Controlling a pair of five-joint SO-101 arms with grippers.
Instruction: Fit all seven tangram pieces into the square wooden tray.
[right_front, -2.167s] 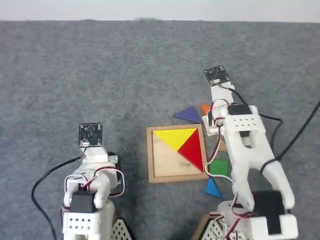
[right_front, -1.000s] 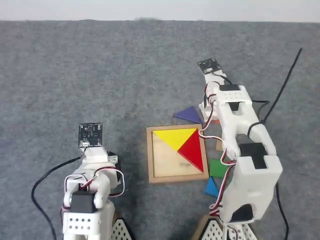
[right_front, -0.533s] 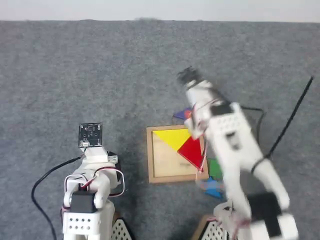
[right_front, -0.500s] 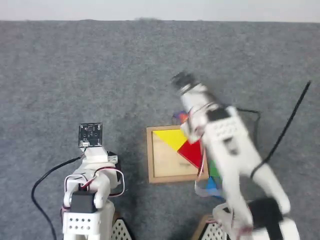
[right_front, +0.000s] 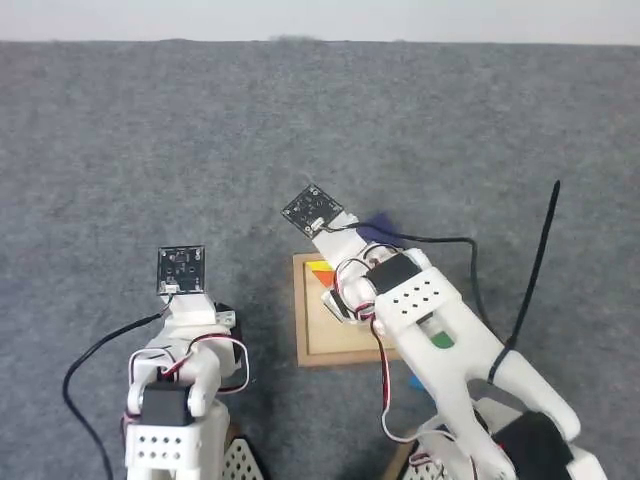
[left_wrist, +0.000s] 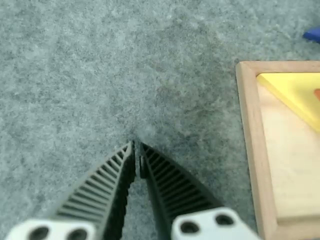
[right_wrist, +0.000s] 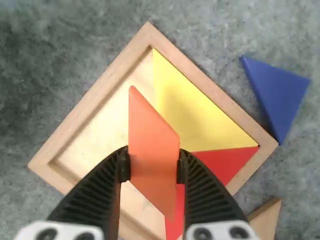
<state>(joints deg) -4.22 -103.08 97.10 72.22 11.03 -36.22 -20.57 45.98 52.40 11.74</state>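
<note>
My right gripper (right_wrist: 152, 159) is shut on an orange parallelogram (right_wrist: 150, 135), which it holds flat above the square wooden tray (right_wrist: 95, 90). In the tray lie a yellow triangle (right_wrist: 200, 115) and a red triangle (right_wrist: 225, 160) side by side; the rest of its floor is bare wood. From above, the right arm (right_front: 420, 300) covers most of the tray (right_front: 301, 325). My left gripper (left_wrist: 136, 147) is shut with nothing in it, low over the carpet to the left of the tray (left_wrist: 247, 125).
Outside the tray's far corner a dark blue triangle (right_wrist: 277, 90) lies on the grey carpet. A tan triangle (right_wrist: 265, 212) shows beside the tray's right side. A green piece (right_front: 438, 340) and a small blue piece (right_front: 415, 382) peek out under the right arm.
The right arm has swung left from the loose pieces beside the tray to over the tray, carrying the orange piece. The left arm has not moved.
</note>
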